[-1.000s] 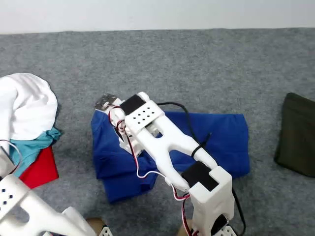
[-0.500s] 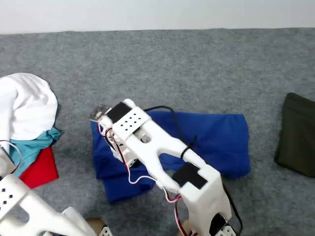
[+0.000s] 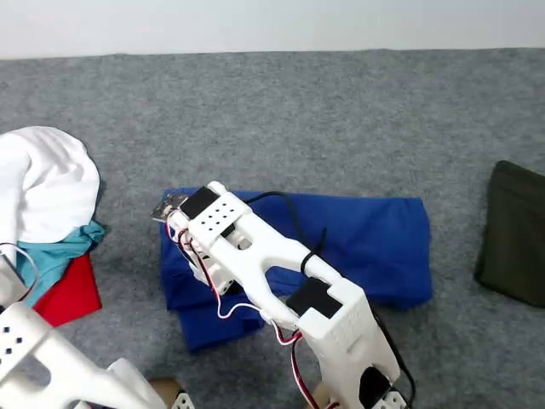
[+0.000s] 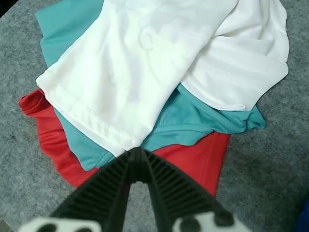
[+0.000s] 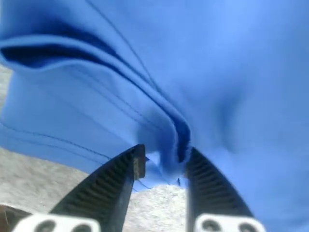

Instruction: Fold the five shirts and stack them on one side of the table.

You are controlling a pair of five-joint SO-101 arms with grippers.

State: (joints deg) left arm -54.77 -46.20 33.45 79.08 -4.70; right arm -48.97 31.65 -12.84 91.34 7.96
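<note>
The high view looks steeply down on the grey counter (image 3: 341,119) from a fixed spot, with the arm bases at 6 o'clock. The left wrist camera looks down past the left claw (image 4: 138,157), close over the pile of shirts (image 4: 145,72), which lies at 9 o'clock in the high view. The right wrist camera is nearer still, looking past the right claw (image 5: 164,157) onto the blue shirt (image 5: 217,72), central in the high view.

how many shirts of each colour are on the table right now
white shirt: 1
teal shirt: 1
red shirt: 1
blue shirt: 1
dark green shirt: 1
total: 5
</note>
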